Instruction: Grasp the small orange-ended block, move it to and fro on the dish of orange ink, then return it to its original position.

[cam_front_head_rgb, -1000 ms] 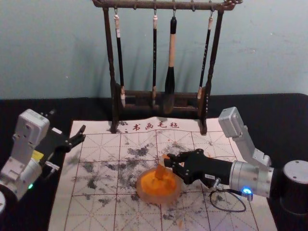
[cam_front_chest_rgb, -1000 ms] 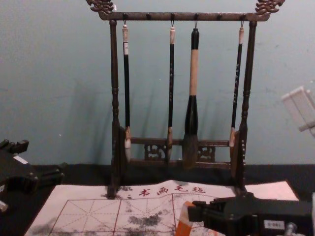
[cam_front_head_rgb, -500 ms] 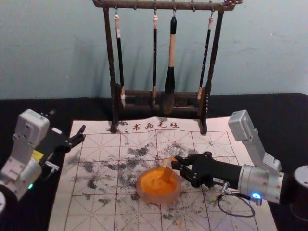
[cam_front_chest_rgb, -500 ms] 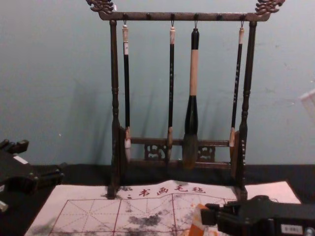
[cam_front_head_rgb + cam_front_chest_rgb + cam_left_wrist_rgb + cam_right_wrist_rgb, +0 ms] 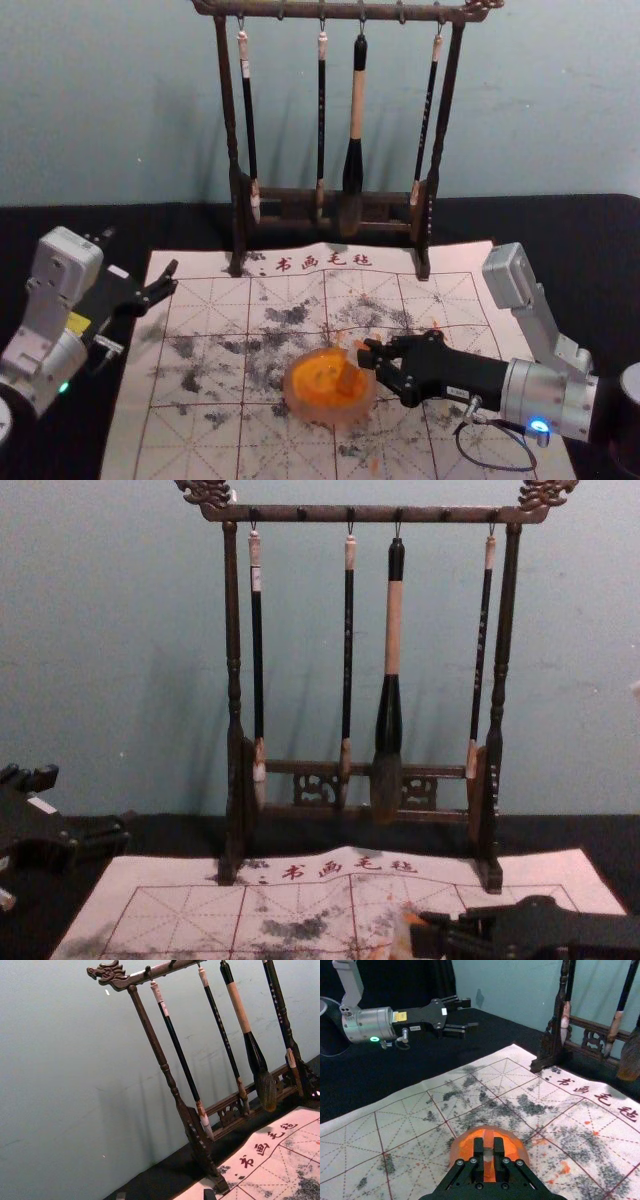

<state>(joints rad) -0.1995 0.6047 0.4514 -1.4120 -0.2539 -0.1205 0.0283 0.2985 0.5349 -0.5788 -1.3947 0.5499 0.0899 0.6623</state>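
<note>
Place type: consistent with a robotics lab or trial room, fitted out as a Chinese calligraphy station. Grounds, head view read as a clock dial: two jointed robot arms with silver and black housings stand at the worktop, the left arm at 8 o'clock, the right arm at 4. The worktop is black. At 12 o'clock, a dark carved wooden stand carries four hanging brushes, backed by a plain blue-green wall. Towards 6 o'clock lies a pale, ink-stained mat with red characters and ruled squares, bearing a round translucent dish of orange ink.
</note>
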